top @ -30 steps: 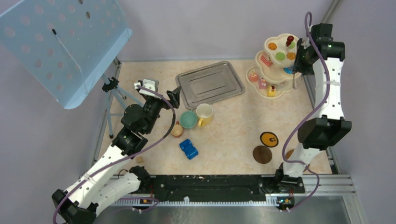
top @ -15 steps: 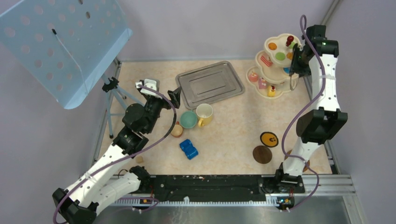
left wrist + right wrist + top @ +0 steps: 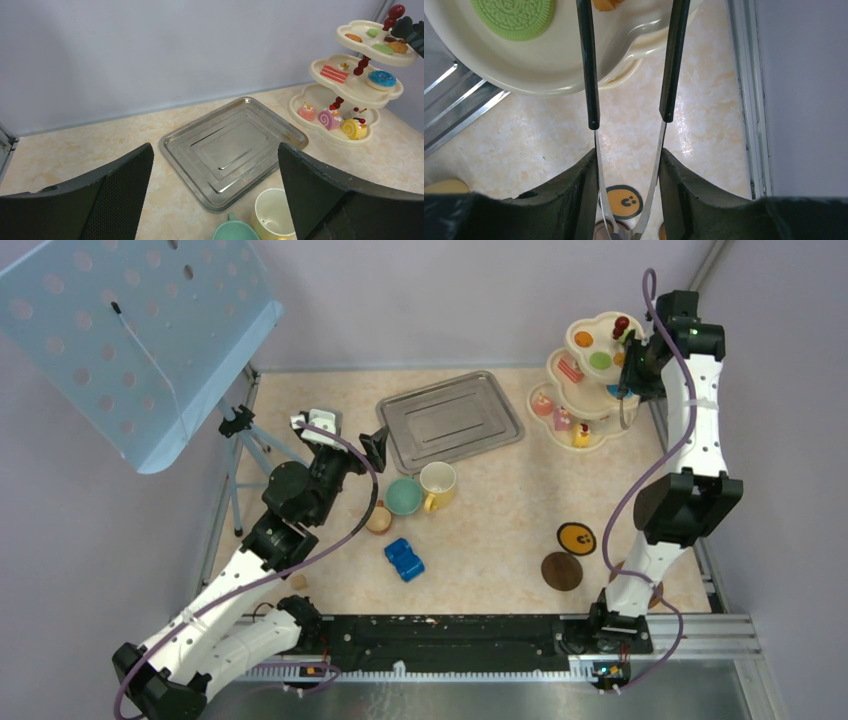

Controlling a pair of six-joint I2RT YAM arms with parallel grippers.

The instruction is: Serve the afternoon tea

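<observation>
The cream three-tier stand (image 3: pixel 585 380) stands at the back right with small toy cakes on every tier. My right gripper (image 3: pixel 632 368) is beside its top tier, shut on black-handled metal tongs (image 3: pixel 589 75). The tongs' arms stay apart and reach over the top tier (image 3: pixel 549 65), beside a green macaron (image 3: pixel 514 15) and an orange cake (image 3: pixel 606 4); their tips are out of frame. My left gripper (image 3: pixel 372 445) is open and empty above the teal cup (image 3: pixel 403 496), yellow mug (image 3: pixel 438 483) and small brown cup (image 3: pixel 378 519). Coasters (image 3: pixel 576 538) lie front right.
A metal tray (image 3: pixel 450 420) lies at the back centre, between the cups and the stand. A blue toy car (image 3: pixel 404 559) sits near the cups. A blue perforated panel (image 3: pixel 130 330) on a tripod stands at the far left. A metal rail (image 3: pixel 744 90) runs along the right edge.
My right wrist has shifted a little back and left toward the stand's top tier with the tongs. The left arm has not moved.
</observation>
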